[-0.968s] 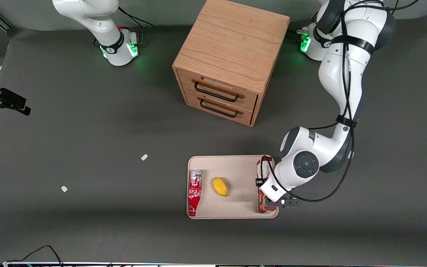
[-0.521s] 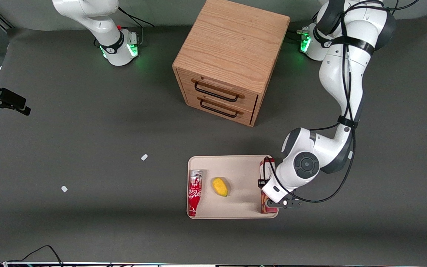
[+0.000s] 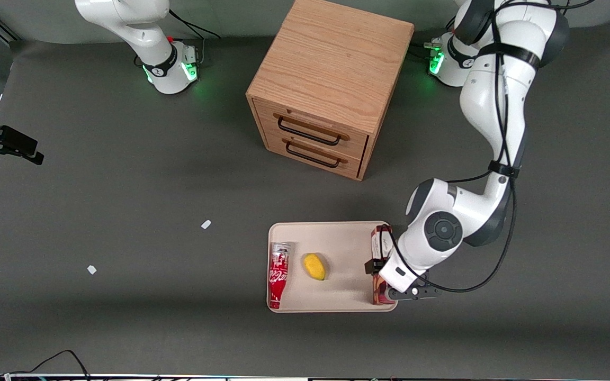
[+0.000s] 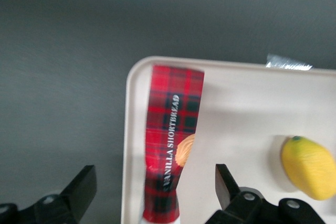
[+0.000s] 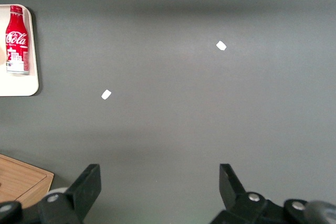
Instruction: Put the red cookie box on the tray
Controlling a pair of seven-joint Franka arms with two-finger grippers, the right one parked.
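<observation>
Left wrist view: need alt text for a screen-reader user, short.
The open gripper hovers above the red cookie box, which lies flat on the tray along its rim, its fingers apart and clear of the carton. A yellow fruit also sits on the tray, on a dark grey table.

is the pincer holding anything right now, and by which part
Nothing is held. The pincer is open above the red cookie box, which lies on the tray with clear gaps to both fingers.
</observation>
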